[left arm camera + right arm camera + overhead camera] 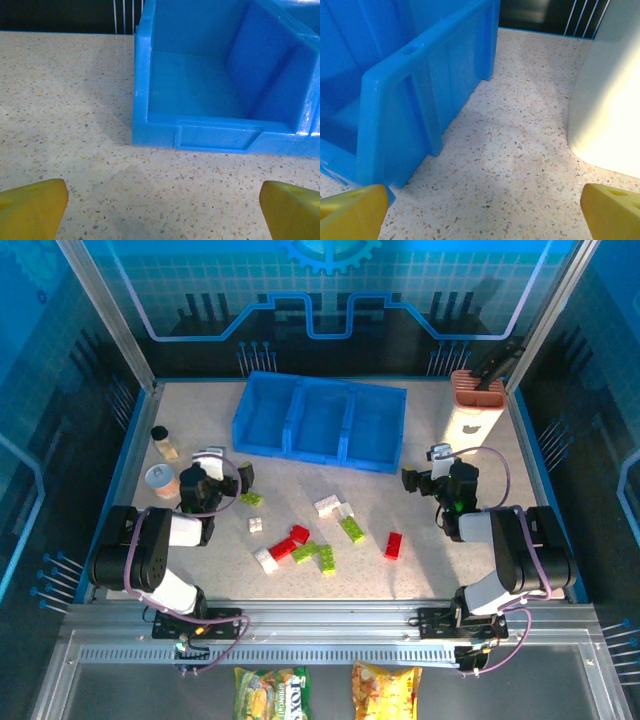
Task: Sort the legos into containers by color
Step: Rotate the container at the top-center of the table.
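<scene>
Top external view shows the legos [304, 551] all loose on the table [430, 575] just before the blue tray [318, 452], its three containers apparently bare, while left gripper [232, 468] and right gripper [425, 465] gape wide, holding nothing, the whole sort seemingly ahead.

Top external: high behind the arms, bases at frame bottom, looking down over the whole worktop [380, 490]. Both wrist cameras sit low and close, facing the blue tray [300, 448], which all three views share.
</scene>
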Robot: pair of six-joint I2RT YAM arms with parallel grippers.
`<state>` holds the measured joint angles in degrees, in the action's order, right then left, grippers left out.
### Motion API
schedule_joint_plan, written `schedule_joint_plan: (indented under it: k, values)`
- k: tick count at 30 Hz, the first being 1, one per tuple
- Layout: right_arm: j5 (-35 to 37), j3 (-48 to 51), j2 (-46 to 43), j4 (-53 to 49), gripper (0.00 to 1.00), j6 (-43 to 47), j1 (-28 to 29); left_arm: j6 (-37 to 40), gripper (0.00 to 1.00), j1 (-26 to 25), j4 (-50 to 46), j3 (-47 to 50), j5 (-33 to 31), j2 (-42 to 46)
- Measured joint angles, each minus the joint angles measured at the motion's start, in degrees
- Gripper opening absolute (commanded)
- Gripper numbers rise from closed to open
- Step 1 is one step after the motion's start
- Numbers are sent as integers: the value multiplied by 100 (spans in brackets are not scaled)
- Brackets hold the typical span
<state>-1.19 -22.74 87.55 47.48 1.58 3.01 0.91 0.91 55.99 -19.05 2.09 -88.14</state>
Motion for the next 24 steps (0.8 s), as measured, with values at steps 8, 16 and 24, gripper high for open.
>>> schedule_joint_plan:
  k: [8, 16, 24]
  values:
    - [459, -428, -483, -964, 100, 232, 446, -101, 99, 0, -208, 310, -256, 879]
    - [946, -1263, -1012, -2612, 99, 275, 1202, -345, 99, -33, -1786, -50, -640, 1738]
    - [743, -2618, -1019, -4887, 94, -702, 1886, -852, 99, -367, -4146, -1130, -831, 2098]
